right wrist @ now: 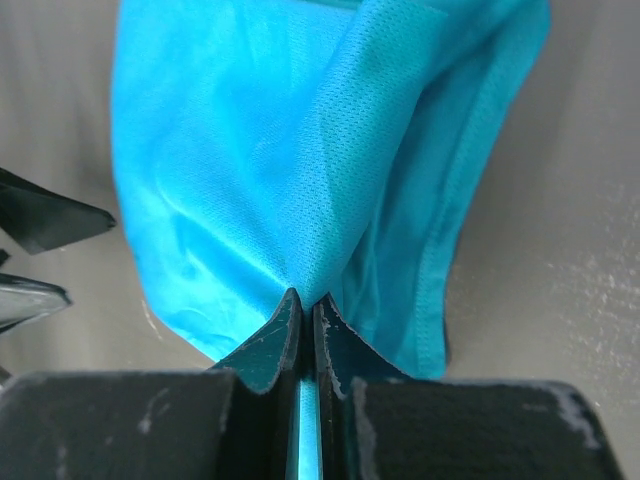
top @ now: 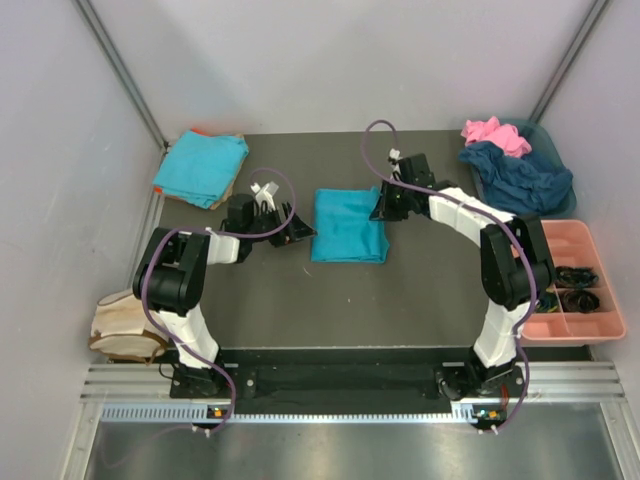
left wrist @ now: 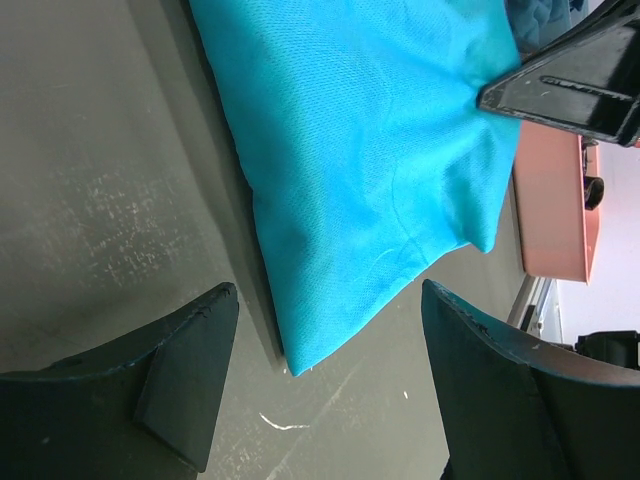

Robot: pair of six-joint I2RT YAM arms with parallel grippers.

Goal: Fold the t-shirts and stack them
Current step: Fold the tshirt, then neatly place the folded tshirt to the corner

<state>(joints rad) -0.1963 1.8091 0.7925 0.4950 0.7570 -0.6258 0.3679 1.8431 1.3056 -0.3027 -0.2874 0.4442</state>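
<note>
Across the dark bench (top: 300, 300), a folded turquoise t-shirt (top: 348, 225) lies flat at centre between two tools. A second turquoise fold (top: 200, 168) sits in the far-left corner. One navy shirt (top: 520, 178) and one pink shirt (top: 495, 133) are heaped at the far right, near a pink compartment tray (top: 575, 290). The right tool (right wrist: 303, 300) is pinched tight on the centre shirt's right edge. The left tool (left wrist: 328, 300) is spread wide beside its left edge, gripping nothing.
</note>
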